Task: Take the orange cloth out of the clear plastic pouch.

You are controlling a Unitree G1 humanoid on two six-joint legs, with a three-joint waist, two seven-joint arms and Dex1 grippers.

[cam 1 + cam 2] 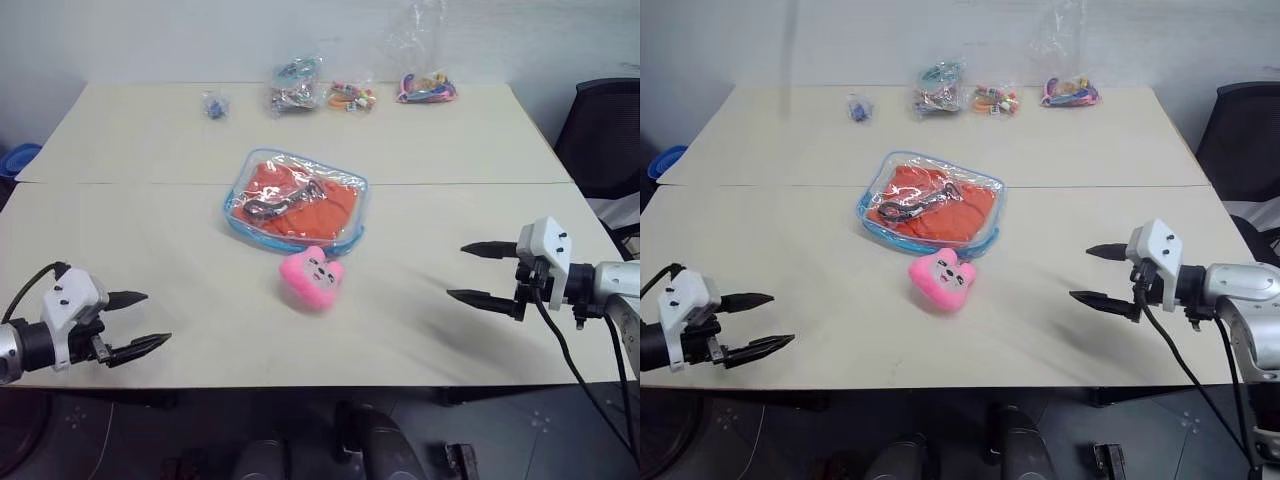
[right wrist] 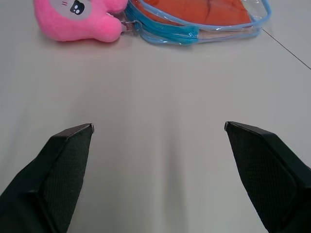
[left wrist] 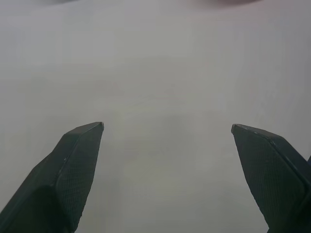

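The clear plastic pouch [image 1: 296, 199] with light blue trim lies flat in the middle of the table. Inside it sits the orange cloth [image 1: 330, 205], with a dark strap on top of it. The pouch [image 2: 204, 22] and the cloth [image 2: 194, 8] also show in the right wrist view, ahead of the fingers. My left gripper [image 1: 147, 320] hovers open over the table's front left edge, well away from the pouch. At the front right my right gripper [image 1: 467, 272] stands open too, pointing toward the centre. Neither holds anything.
A pink plush toy [image 1: 312, 279] with a face lies just in front of the pouch, touching its zipper end. Small clear bags of colourful items [image 1: 296, 85] line the table's far edge. A black chair [image 1: 606, 140] stands at the right.
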